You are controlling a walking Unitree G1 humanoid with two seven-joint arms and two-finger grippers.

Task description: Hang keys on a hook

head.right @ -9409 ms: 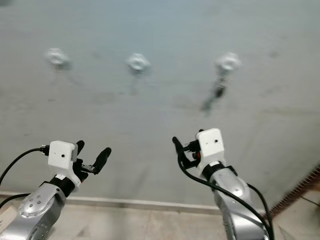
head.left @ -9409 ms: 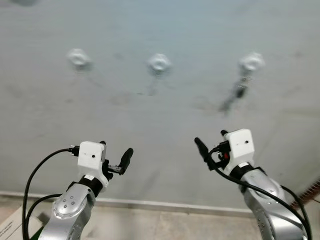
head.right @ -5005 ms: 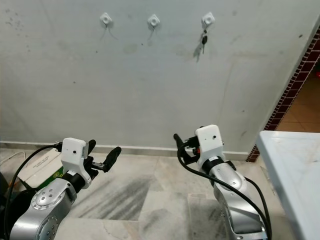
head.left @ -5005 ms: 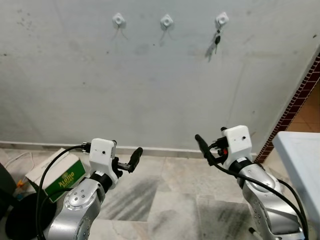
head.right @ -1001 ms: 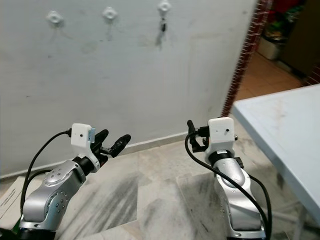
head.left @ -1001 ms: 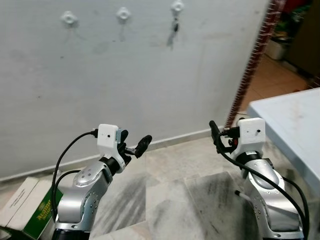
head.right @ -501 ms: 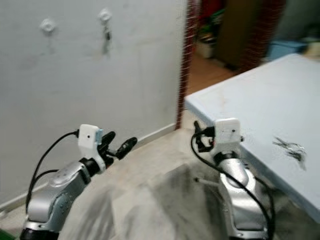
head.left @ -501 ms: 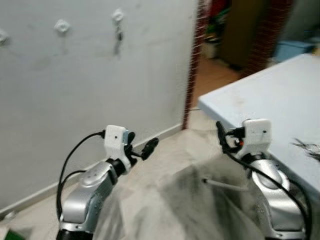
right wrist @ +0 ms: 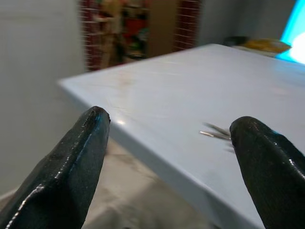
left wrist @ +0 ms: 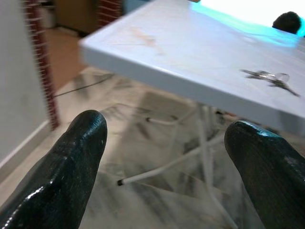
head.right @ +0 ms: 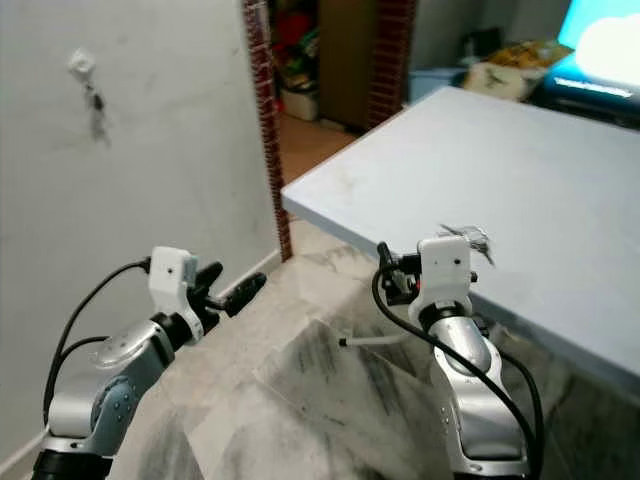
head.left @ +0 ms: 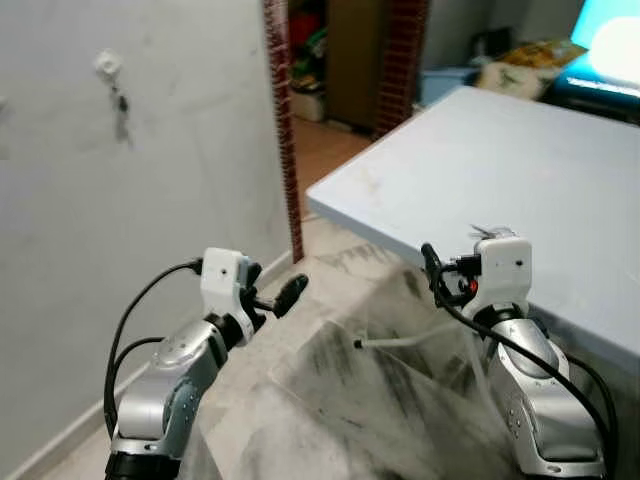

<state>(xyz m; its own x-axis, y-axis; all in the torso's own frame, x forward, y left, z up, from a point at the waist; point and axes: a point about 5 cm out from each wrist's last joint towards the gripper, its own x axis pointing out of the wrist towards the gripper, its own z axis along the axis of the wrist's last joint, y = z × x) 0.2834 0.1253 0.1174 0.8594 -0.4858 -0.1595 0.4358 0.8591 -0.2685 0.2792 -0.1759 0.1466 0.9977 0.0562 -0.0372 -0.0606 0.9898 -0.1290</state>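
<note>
Hovering with its fingers spread wide and empty, the right gripper [right wrist: 167, 157] sits at the near edge of the pale blue worktop [head.left: 520, 170], where a bunch of keys [left wrist: 267, 77] lies flat just beyond it. Off to the left, over the marble floor [head.left: 330, 400], the left gripper [left wrist: 164, 157] is equally wide and holds nothing. Far on the left wall, another set of keys [head.left: 121, 103] hangs from a white hook [head.left: 107, 64].
</note>
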